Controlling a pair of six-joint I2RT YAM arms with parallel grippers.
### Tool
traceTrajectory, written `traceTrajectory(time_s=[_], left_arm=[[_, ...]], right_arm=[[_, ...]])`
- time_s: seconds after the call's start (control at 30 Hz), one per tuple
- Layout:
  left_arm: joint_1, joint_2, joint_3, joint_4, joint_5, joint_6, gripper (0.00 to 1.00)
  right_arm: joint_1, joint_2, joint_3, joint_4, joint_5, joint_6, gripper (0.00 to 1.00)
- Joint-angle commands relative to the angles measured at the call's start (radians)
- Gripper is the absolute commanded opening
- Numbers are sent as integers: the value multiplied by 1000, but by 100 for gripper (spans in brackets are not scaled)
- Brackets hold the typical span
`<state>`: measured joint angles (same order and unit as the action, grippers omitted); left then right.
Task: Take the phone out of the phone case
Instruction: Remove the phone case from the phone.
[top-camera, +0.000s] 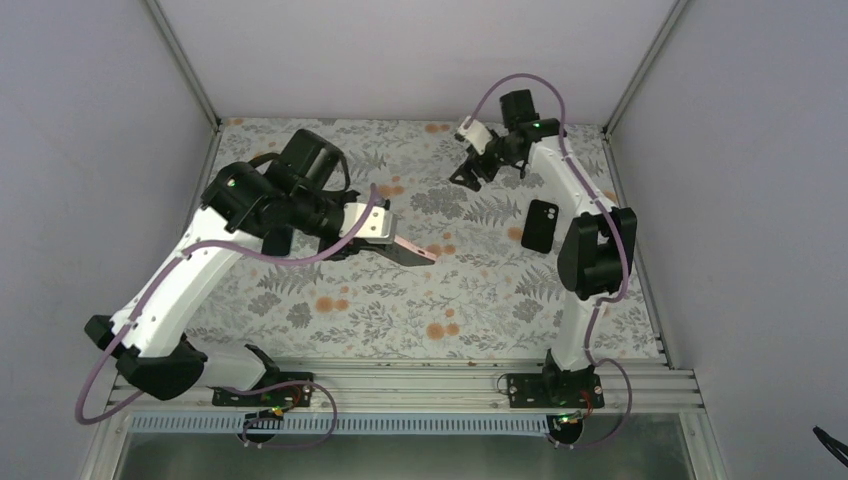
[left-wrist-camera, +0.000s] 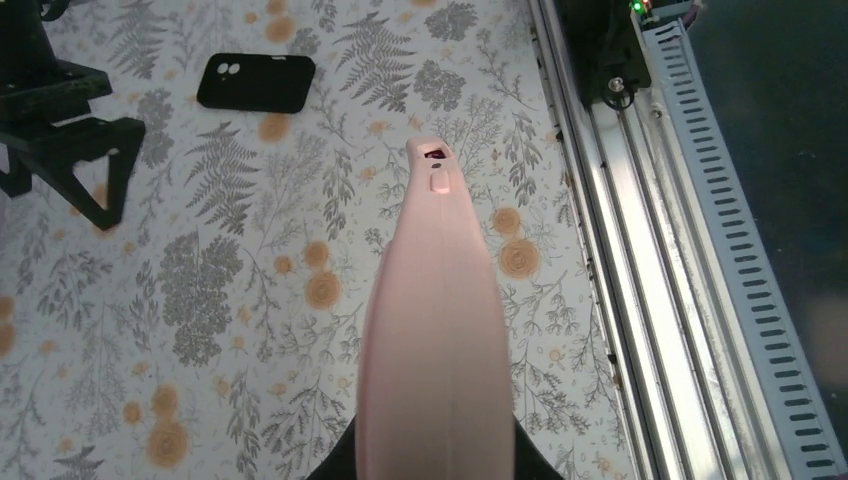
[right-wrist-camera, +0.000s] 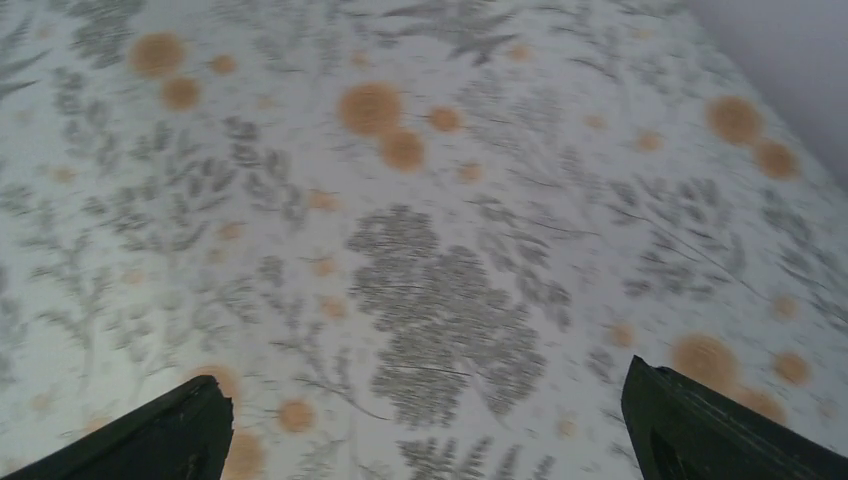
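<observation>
My left gripper (top-camera: 385, 245) is shut on the salmon-pink phone case (top-camera: 412, 248) and holds it above the middle of the table. In the left wrist view the phone case (left-wrist-camera: 432, 330) is edge-on, running away from the black fingers (left-wrist-camera: 340, 468), with a side button and a small cutout near its far tip. A dark strip lies along its lower side in the top view; whether that is the phone I cannot tell. My right gripper (top-camera: 470, 175) hangs open over the back of the table, apart from the case. Only blurred floral cloth lies between its fingertips (right-wrist-camera: 150, 440).
An empty black phone (top-camera: 540, 225) case lies on the cloth by the right arm, with the cloth showing through its two camera holes (left-wrist-camera: 255, 82). The aluminium rail (left-wrist-camera: 640, 250) runs along the near edge. Grey walls close in the back and sides.
</observation>
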<state>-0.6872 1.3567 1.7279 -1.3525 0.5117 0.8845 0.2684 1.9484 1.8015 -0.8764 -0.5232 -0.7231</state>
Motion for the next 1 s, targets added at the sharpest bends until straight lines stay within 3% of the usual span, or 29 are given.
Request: traceTrajectory(time_s=[0.0,0.2,0.47,0.67,0.97], left_arm=[[7,-30,10,-5,52,19,2],[9,-15,-15,42,-24,10,2],[21,23,-33,200,-113,-26,2],[23,70,11,202,-77,-25,2],[23,86,30,207,-31,-38,2]], right_arm=[[-57,30,68,10,-15,22,100],[-39,-105,-103,-39,-109,-111,100],[145,-413,-393,-22,-71,-137,100],[182,-517,-459,41,-93,-80,100],[204,-499,-453,47,-96,-77,98]])
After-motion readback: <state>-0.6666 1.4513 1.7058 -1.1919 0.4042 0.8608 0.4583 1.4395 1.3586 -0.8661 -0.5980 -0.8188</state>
